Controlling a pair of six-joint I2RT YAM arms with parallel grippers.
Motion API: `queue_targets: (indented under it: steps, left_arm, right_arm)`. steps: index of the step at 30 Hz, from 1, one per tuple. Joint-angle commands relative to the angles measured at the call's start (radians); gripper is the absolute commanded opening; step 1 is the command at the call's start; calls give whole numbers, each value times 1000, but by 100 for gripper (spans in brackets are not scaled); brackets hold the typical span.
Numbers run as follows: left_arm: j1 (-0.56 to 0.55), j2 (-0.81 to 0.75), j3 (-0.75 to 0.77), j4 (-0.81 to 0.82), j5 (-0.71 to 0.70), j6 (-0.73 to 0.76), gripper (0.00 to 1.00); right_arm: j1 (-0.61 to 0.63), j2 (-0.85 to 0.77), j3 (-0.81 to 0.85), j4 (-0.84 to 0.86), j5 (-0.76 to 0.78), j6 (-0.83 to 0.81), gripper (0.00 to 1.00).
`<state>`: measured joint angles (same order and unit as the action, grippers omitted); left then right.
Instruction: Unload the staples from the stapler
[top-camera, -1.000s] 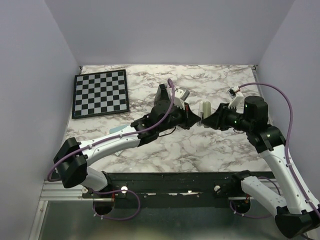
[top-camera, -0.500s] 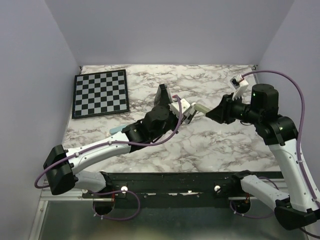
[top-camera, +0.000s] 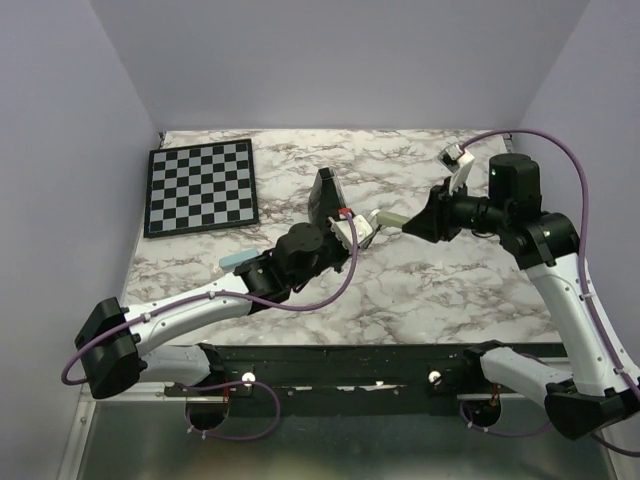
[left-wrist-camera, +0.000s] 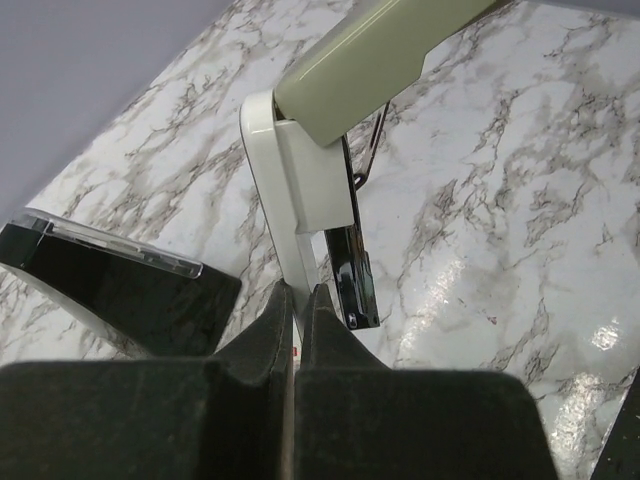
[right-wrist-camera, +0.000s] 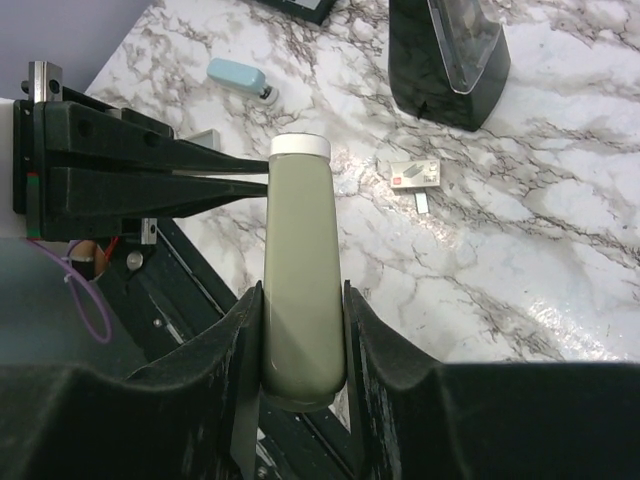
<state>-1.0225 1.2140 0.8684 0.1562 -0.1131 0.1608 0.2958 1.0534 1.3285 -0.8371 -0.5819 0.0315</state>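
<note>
Both arms have shifted since a second ago: the right arm has risen, the left arm has stretched out lower and further forward, and the stapler (top-camera: 385, 219), which stood nearly upright between them, now lies slanted in the air between the two end effectors.

On the left wrist view, the left end effector (left-wrist-camera: 297, 290) has its fingers pressed almost together, nipping the thin lower edge of the stapler's white body (left-wrist-camera: 300, 190). The olive-green lid slants away from that body, and a black metal channel with a thin wire hangs beside the white part.

On the right wrist view, the right end effector (right-wrist-camera: 300, 290) is partly closed, with a finger on each long side of the olive lid (right-wrist-camera: 300, 240). The lid's white end meets the tips of the left fingers.

The stapler is clear of the marble table (top-camera: 400, 290), held near its middle and just in front of the black wedge (top-camera: 322, 195).

Staples (right-wrist-camera: 424, 203) show as a tiny grey strip lying on the table, just beside a small white box (right-wrist-camera: 413, 175) with a red mark. A light blue object (right-wrist-camera: 237, 76) lies near the left arm. A chessboard (top-camera: 200, 187) sits at the far left corner.
</note>
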Motion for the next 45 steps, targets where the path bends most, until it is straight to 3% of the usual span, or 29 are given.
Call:
queue_targets:
  steps: [1,5,6,7,12,19,25,32,41,45]
  left_arm:
    - [-4,42,3,-100,20,-67,0]
    - [-4,76,37,-86,12,-236,0]
    - [-5,82,53,-86,9,-274,0]
    - [-2,99,64,-92,4,-349,0]
    - [-2,137,148,-129,62,-539,0]
    - [10,134,198,-155,35,-762,0]
    - [27,122,241,-155,27,-888,0]
    - [27,121,267,-162,43,-925,0]
    - [27,139,280,-124,53,-939,0]
    - [27,151,310,-148,50,-940,0]
  right_arm:
    - [-24,7,-1,167,48,2,22]
    - [-24,-24,-55,249,57,123,44]
    - [-24,-33,-64,285,53,139,58]
    - [-24,-56,-78,302,53,156,63]
    - [-26,-174,-196,424,105,245,83]
    - [-24,-390,-332,452,286,395,83]
    - [-26,-556,-517,593,263,544,75]
    - [-24,-549,-640,685,251,636,63]
    - [-12,-484,-678,754,277,662,60]
    - [26,-434,-681,782,301,666,64]
